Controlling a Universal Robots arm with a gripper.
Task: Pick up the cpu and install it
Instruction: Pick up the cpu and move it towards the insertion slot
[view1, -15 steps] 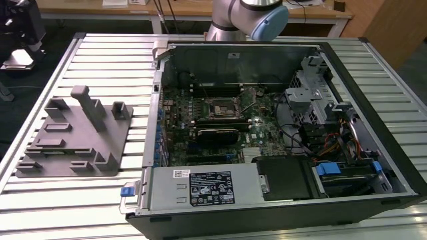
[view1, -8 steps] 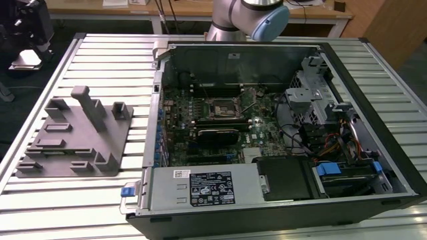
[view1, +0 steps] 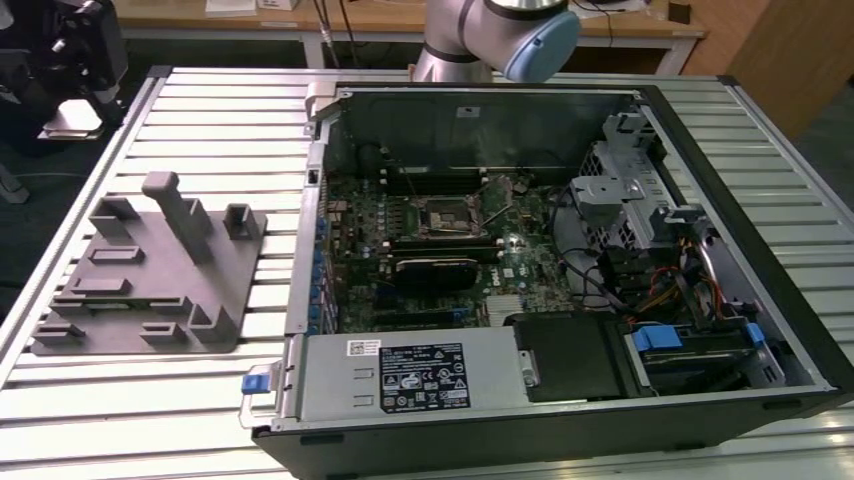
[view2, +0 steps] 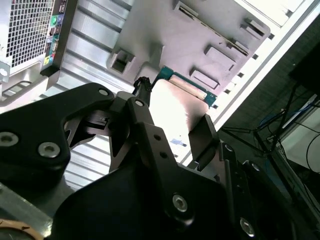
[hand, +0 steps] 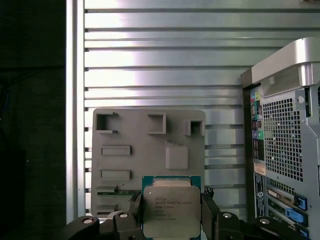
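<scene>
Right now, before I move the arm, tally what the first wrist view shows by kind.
cpu, gripped between the jaws: 1
gripper: 1
grey plastic tray: 1
computer case: 1
Total: 4

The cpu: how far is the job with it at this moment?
Done, it seems: the cpu is off the grey tray, which lies beneath it in the first wrist view. In hand: the gripper is shut on its edges. Left: installing; in the exterior view the black socket frame looks empty.
</scene>
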